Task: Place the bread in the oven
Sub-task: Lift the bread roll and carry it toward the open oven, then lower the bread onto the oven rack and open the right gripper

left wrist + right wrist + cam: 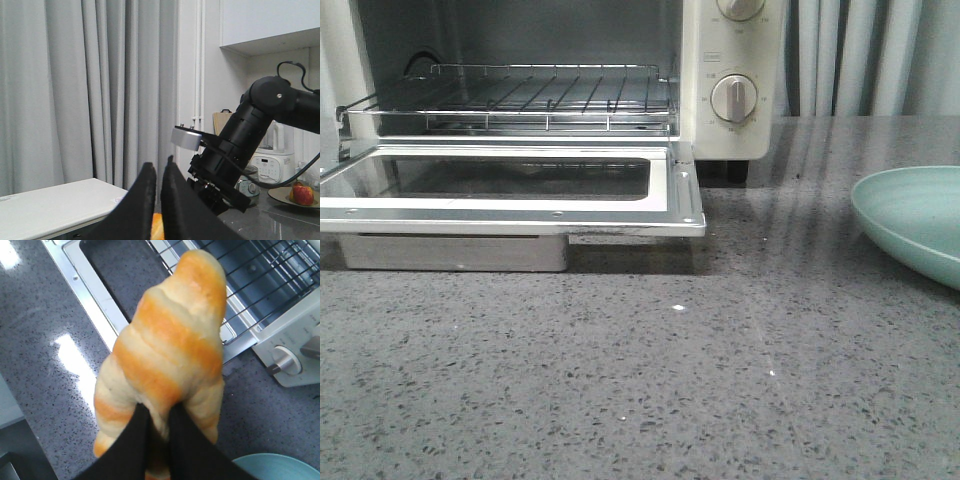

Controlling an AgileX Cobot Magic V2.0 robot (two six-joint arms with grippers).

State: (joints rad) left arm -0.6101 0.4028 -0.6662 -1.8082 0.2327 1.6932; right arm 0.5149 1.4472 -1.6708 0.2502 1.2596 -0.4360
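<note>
- Bread [165, 355] is clamped between the dark fingers of the right gripper [157, 440], held in the air above the grey counter [45, 385], close to the open oven [720, 80].
- Oven door [510, 190] lies flat and open, and the wire rack [520, 95] inside is bare.
- To do this step well, I think the arm should bring the roll in low over the door, tapered end first, and set it near the middle of the rack before the fingers let go, so it does not roll off the front edge.
- Left gripper [157, 200] is lifted toward the curtains, its fingers almost together with nothing between them.
- The front view shows neither arm nor the roll, so the height of the roll above the door is hard to judge.
- The green plate [920, 220] is cut off at the edge.
- The far side of the roll is hidden.
</note>
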